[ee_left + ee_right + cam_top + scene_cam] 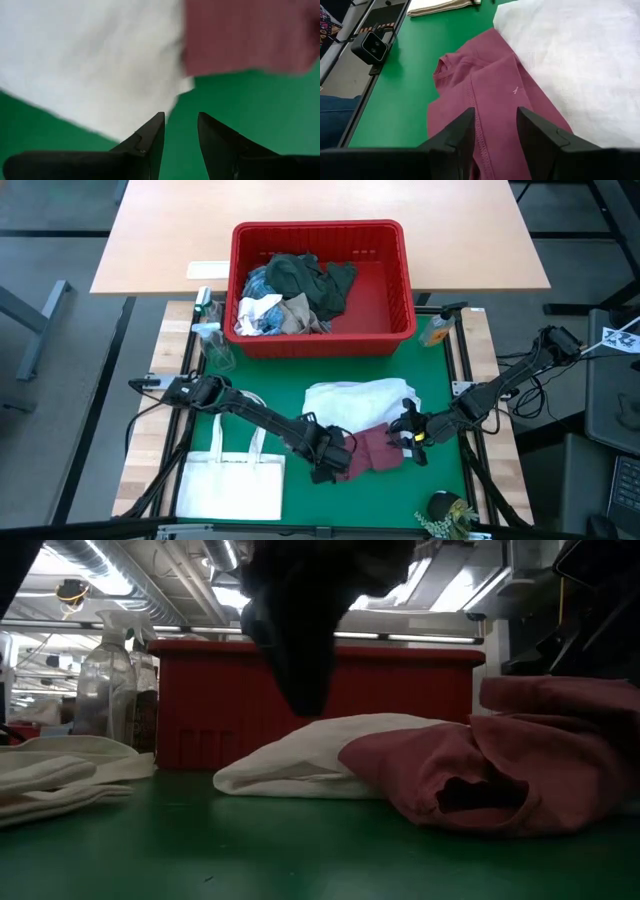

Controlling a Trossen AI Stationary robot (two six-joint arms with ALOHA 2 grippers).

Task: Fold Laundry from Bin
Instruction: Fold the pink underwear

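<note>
Overhead, the maroon garment [375,450] is seen at six o'clock from the bin [322,288], flanked by the left gripper [335,463] and right gripper [410,430]; only the wrist views reveal both pairs of fingers spread, gripping nothing.

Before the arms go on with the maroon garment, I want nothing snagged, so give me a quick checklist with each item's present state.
1. Maroon garment out of the bin, on the green mat: ok.
2. Left gripper open, holding nothing: ok.
3. Right gripper open over the maroon cloth, not clamped: ok.
4. Maroon garment lying flat: not ok, it is bunched.
5. Maroon garment clear of the white garment: not ok, they touch.
6. Laundry left in the bin: ok, several pieces remain.
</note>
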